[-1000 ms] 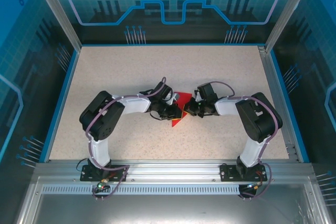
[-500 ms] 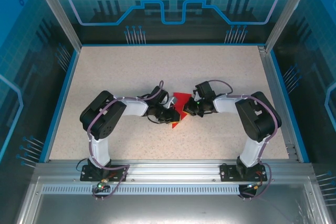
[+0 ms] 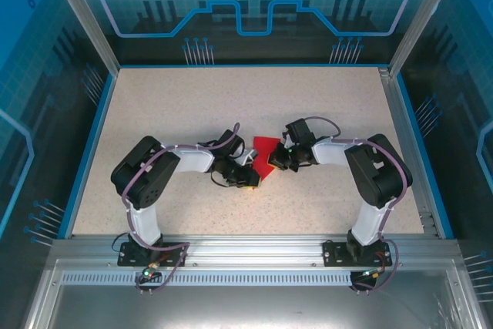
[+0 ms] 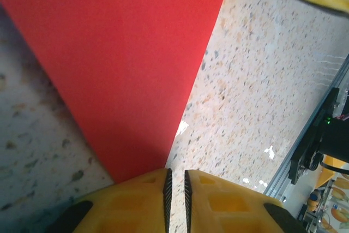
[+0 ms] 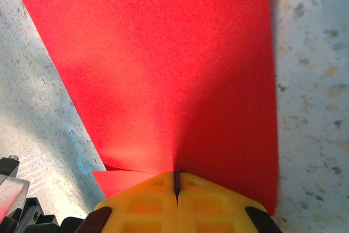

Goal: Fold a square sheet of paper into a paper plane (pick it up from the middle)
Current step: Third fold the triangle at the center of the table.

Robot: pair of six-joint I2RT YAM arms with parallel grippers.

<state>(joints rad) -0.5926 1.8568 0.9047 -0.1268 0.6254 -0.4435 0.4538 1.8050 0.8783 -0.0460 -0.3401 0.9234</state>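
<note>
Closer, right gripper (image 5: 176, 177) tight on red paper (image 5: 163, 69).

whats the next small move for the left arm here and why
Probably slide the left fingers back off the red sheet along its straight edge. They sit almost closed at its narrow tip, while the right fingers are shut on the sheet from the opposite side, anchoring it for the crease.

right gripper (image 5: 176, 186) | clamped on red paper (image 5: 180, 69) | speckled table (image 5: 311, 80) beneath
</note>
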